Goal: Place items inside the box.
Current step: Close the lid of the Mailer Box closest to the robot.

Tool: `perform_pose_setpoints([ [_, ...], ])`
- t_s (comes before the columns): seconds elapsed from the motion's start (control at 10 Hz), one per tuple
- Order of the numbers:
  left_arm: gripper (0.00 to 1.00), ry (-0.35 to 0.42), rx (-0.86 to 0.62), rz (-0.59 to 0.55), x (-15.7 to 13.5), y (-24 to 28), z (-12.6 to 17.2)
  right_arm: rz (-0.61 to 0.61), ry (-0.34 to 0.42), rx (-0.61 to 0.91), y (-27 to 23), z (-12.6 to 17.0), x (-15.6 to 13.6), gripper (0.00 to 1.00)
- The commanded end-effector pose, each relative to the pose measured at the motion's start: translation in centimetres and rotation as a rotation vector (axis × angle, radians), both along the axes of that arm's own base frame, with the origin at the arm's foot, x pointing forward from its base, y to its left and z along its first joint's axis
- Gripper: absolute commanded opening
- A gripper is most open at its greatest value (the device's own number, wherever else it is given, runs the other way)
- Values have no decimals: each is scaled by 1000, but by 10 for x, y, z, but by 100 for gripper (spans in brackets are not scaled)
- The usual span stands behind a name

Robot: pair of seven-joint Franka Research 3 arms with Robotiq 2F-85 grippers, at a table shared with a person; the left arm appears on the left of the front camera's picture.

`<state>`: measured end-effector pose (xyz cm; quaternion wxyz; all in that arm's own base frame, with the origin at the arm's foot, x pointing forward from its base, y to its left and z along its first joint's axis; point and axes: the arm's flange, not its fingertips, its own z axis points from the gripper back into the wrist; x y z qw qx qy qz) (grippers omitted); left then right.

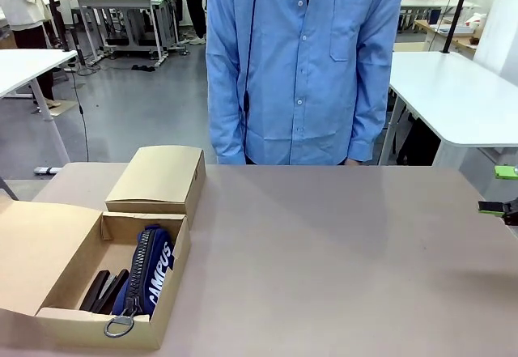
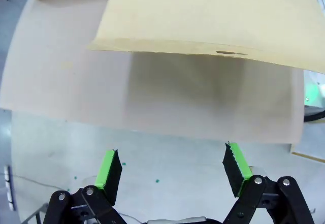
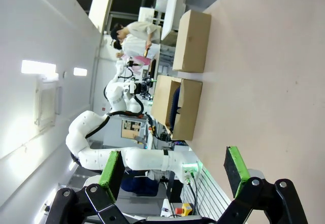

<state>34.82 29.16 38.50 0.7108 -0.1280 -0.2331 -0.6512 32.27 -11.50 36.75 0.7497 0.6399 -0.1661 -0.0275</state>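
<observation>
An open cardboard box (image 1: 77,280) stands at the table's front left corner, its lid flap lying open to the left. Inside it lies a navy zip pencil case (image 1: 150,272) marked CAMPUS, its metal ring pull hanging over the front wall. Black staplers (image 1: 104,291) rest beside the case on its left. My right gripper (image 1: 499,189) pokes in at the far right edge, open and holding nothing. From the right wrist, that gripper (image 3: 173,168) points sideways across the table at the open box (image 3: 187,109). My left gripper (image 2: 172,165) hangs open off the table's edge, below the box flap (image 2: 203,16).
A closed cardboard box (image 1: 158,179) sits just behind the open one. A person in a blue shirt (image 1: 303,65) stands at the far edge, hands down at the sides. Bare tabletop (image 1: 340,268) stretches from the boxes to the right side.
</observation>
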Motion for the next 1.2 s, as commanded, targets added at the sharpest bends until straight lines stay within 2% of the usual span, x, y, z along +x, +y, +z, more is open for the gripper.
perform_pose_setpoints([
  [0.0,100,65,25,-38,5,-20,-20,14,-15,0,0,1,-1,100],
  [0.2,100,101,9,-68,13,-36,-39,14,-15,0,0,1,-1,100],
  [0.5,100,97,-149,-156,17,-66,-62,14,-15,0,0,1,-1,100],
  [0.6,100,97,-198,-189,13,-75,-62,14,-15,0,0,1,-1,100],
  [0.8,100,60,-397,-243,10,-83,-50,14,-15,0,0,1,-1,100],
  [1.1,100,36,-583,-249,3,-87,-36,14,-15,0,0,1,-1,100],
])
